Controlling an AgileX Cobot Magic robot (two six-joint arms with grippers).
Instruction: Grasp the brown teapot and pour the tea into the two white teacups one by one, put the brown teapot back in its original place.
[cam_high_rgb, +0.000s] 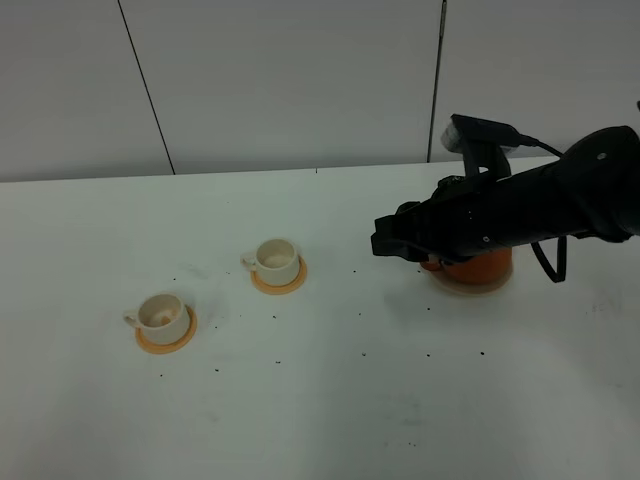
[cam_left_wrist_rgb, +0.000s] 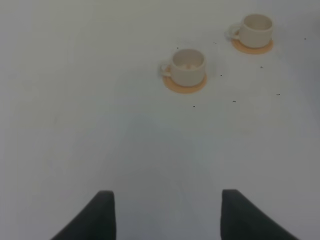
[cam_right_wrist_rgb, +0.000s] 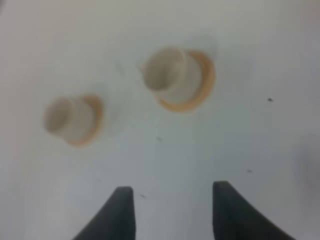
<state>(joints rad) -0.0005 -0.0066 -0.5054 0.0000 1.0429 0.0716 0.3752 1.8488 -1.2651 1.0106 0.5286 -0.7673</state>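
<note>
- left gripper (cam_left_wrist_rgb: 167, 192): seen only by its own wrist camera. Its fingers (cam_left_wrist_rgb: 102, 215) stand wide apart with nothing between them, over bare table (cam_left_wrist_rgb: 75, 130). I can't place it relative to the brown teapot.
- left teacup (cam_high_rgb: 162, 313): upright on its orange saucer (cam_high_rgb: 165, 344). It is the cup farthest left of the teapot and sits closer to the table's front edge than the pot does. Its handle points away from the teapot.
- second teacup (cam_high_rgb: 275, 258): upright on its own saucer (cam_high_rgb: 281, 288), roughly midway between the left teacup and the teapot. Its handle also points away from the pot.
- Both cup interiors look pale. I can't tell whether there is tea in either.
- right gripper (cam_right_wrist_rgb: 171, 187): jaws well apart and gripping nothing. The wrist view shows only table and the two blurred cups beyond its fingers (cam_right_wrist_rgb: 120, 215). In the high view its tip sits just left of the teapot, raised above the table and aimed toward the cups.
- brown teapot (cam_high_rgb: 480, 268): only the lower body and the lower part of the handle show. It rests on the beige coaster (cam_high_rgb: 462, 291).
- right arm (cam_high_rgb: 560, 195): comes in from the teapot's right and crosses over its top, hiding the lid, spout and upper part of the handle.
- dark specks (cam_high_rgb: 362, 354): scattered on the table left of and in front of the teapot.
</note>
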